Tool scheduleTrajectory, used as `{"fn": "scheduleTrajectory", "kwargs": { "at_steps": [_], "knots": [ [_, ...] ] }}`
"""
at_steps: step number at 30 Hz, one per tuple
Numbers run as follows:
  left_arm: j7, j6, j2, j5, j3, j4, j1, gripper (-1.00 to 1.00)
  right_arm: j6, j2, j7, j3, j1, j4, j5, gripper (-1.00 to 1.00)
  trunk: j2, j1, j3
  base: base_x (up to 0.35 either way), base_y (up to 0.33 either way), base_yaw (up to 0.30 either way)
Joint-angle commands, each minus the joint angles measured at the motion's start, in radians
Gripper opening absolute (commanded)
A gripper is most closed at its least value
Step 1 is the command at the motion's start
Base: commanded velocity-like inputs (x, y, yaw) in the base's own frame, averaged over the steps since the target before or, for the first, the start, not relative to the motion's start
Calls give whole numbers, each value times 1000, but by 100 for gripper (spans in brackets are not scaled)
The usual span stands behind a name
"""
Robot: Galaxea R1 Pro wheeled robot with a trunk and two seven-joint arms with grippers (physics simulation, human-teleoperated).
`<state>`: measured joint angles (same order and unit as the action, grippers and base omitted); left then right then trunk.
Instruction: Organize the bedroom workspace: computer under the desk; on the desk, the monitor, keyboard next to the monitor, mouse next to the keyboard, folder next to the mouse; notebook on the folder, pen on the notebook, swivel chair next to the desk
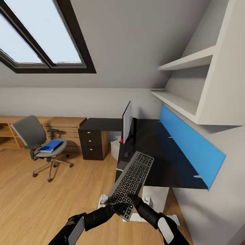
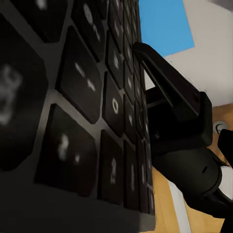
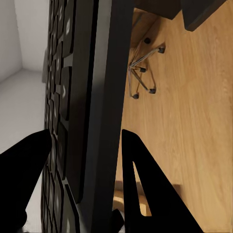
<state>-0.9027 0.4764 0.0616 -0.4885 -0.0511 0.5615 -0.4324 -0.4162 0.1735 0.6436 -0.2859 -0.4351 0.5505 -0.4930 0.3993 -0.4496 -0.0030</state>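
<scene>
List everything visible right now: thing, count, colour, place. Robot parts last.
Slim grey-framed black-key keyboard: 1, held tilted above the desk's near end.
Long black-topped desk: 1, along the right wall.
Thin black monitor: 1, upright on desk.
Small dark mouse: 1, on desk near monitor base.
Grey swivel chair: 1, on the wood floor at left.
Flat blue folder: 1, on chair seat.
Dark three-drawer unit: 1, under desk's far end.
Blue wall panel: 1, behind desk.
White shelves: 2, above desk.
Skylight: 1, in the sloped ceiling.
Left gripper: black, on keyboard.
Right gripper: black, on keyboard.
</scene>
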Motion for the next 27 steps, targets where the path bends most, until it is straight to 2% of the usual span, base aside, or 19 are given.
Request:
{"fn": "scheduleTrajectory", "kwargs": {
  "at_steps": [1,16,17,27],
  "knots": [
    [1,8,-1,-9,-3,0,0,100,-9,1,4,-5,-1,-1,-7,-100,1,0,0,0,0,0],
    [1,8,-2,-10,-2,0,0,100,-9,1,5,4,-1,-6,-9,-100,1,0,0,0,0,0],
    [1,8,-2,-10,-1,0,0,-100,-9,1,5,4,-1,-6,-9,-100,1,0,0,0,0,0],
    [-1,8,-4,-11,1,-1,0,-100,-9,1,5,2,-1,-5,-11,-100,1,0,0,0,0,0]
  ]
}}
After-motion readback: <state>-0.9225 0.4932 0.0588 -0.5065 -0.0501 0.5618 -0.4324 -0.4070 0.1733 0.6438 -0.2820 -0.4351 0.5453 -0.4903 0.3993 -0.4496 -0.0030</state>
